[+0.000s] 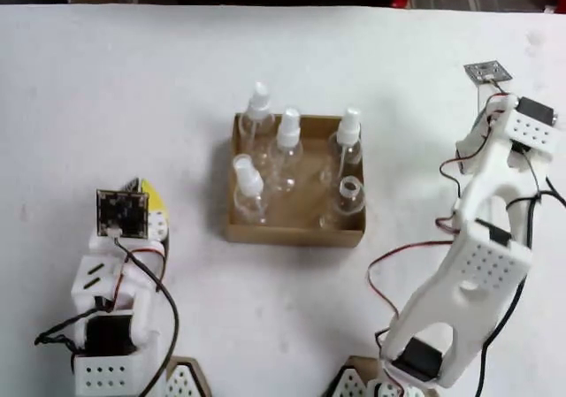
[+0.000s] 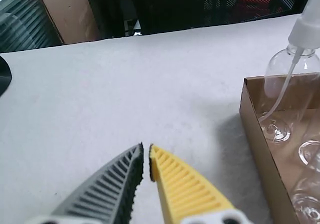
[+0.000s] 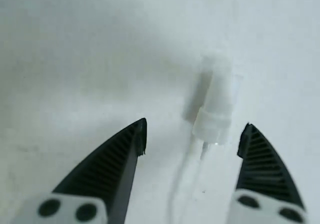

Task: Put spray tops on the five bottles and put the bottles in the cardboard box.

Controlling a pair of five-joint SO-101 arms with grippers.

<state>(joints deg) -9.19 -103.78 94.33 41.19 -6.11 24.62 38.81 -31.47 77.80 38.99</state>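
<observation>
Last top (image 3: 215,109) lies flat on desk (image 1: 133,87), well right of box (image 1: 296,233), judging by place of right arm (image 1: 478,264). Right pincer (image 3: 192,131) spread apart, empty; top just beyond tips, nearer one finger. Top's long axis runs roughly along pincer's pointing line, tube end toward pincer, so jaws would close across its neck. Left pincer (image 2: 146,156) together, empty, left of box, farther off. In box: four capped bottles (image 1: 287,136), one open bottle (image 1: 351,189) at near right corner.

Left wrist view: cardboard box (image 2: 253,129) cut off by right and bottom edges; bottle (image 2: 292,64) cropped at top-right corner. Right wrist view: spray top (image 3: 215,109) blurred, dip tube (image 3: 182,179) faint. High view: left arm (image 1: 110,326) and right arm (image 1: 469,273) cut off at bottom edge.
</observation>
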